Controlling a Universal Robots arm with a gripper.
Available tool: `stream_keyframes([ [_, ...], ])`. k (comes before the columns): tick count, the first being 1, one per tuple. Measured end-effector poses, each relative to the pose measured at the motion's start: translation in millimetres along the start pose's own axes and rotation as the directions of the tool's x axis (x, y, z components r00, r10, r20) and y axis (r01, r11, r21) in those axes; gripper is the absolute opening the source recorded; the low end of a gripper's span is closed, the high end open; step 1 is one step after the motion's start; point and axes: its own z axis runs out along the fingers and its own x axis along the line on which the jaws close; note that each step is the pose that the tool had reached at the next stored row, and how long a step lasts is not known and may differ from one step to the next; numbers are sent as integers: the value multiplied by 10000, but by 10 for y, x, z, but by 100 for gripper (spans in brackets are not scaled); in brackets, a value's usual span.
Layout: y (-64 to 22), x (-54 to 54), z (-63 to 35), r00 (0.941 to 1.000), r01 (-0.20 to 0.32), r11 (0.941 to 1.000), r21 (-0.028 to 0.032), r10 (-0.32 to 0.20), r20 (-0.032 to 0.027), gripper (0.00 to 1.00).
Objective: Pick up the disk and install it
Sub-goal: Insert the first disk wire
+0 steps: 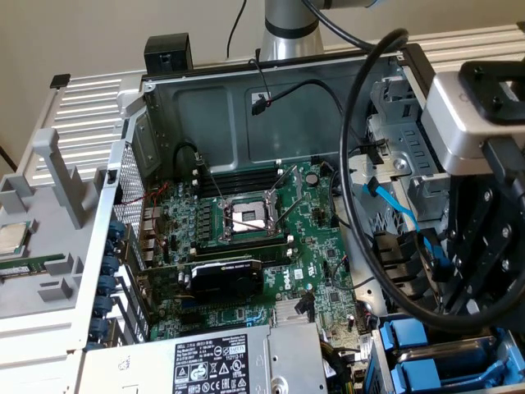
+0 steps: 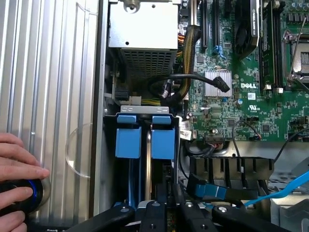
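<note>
While the narrow claw (image 2: 167, 205) seemingly grips it, the disk (image 2: 163, 142) stands edge-on, lengthwise down the bay (image 2: 145, 110).

Green motherboard (image 1: 246, 238) dotted with small black and silver parts, with DELL printed on it in white. Dark grey metal case (image 1: 213, 115). Grey power-supply box (image 1: 287, 353) patterned on one face with a fine grid of holes, bearing a black-and-white printed label (image 1: 215, 367). Two bright blue plastic tabs (image 2: 128, 141). Light blue flat cable (image 2: 285, 191). Thick black cable (image 1: 354, 148). Pale silver table (image 2: 48, 72), ribbed in long parallel lines. Black end effector (image 2: 169, 215). Black button (image 2: 14, 195) with a glowing blue ring.
</note>
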Motion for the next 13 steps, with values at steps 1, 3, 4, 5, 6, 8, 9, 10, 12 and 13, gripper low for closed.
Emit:
stream_keyframes([
  [1, 0, 1, 2, 10000, 1, 10000, 0, -1, 16, 17],
  [3, -1, 3, 4, 10000, 3, 10000, 1, -3, 44, 17],
  [4, -1, 5, 5, 10000, 3, 10000, 1, -3, 56, 17],
  [5, -1, 6, 5, 10000, 4, 10000, 0, -4, 63, 17],
  [6, -1, 9, 6, 10000, 4, 10000, 1, -4, 68, 17],
  [8, -1, 16, 7, 10000, 3, 10000, 1, -3, 73, 17],
  [9, -1, 18, 7, 10000, 3, 10000, 1, -3, 75, 17],
  [10, -1, 18, 7, 10000, 2, 10000, 1, -2, 75, 17],
  [12, -1, 19, 9, 10000, 0, 10000, 1, 0, 75, 17],
  [13, -1, 19, 12, 10000, -1, 10000, 0, 1, 75, 17],
])
